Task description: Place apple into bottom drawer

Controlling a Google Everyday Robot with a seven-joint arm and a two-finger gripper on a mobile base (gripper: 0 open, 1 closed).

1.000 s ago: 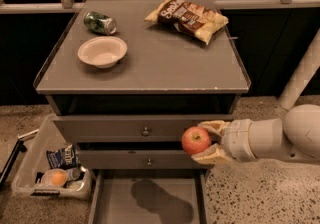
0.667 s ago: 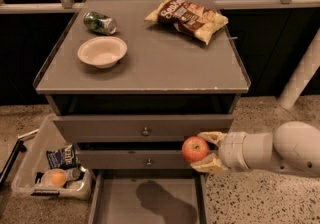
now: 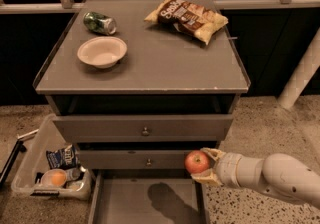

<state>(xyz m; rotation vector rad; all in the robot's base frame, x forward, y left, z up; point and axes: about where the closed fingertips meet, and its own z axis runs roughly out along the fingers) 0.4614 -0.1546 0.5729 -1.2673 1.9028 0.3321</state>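
1. Lower left: a clear bin stands on the speckled ground beside the cabinet; it holds a blue packet and a paler orange round item; neither belongs to the task.
2. Cabinet top: a white bowl, a green can lying on its side, and, further right, a chip bag; all sit well apart from the work below.
3. Centre front: two knobbed drawers; beneath them the bottom drawer is pulled open, its tray bare but for a shadow.
4. Right of centre: the apple is pinched between the two fingers of the gripper; it hangs in the air about over the tray's right wall, not yet inside.
5. Hazard, as judged: released here, the apple may strike the thin wall and roll out onto the ground; it sits too near the edge; a descent close to the knobbed front above may also clip it.
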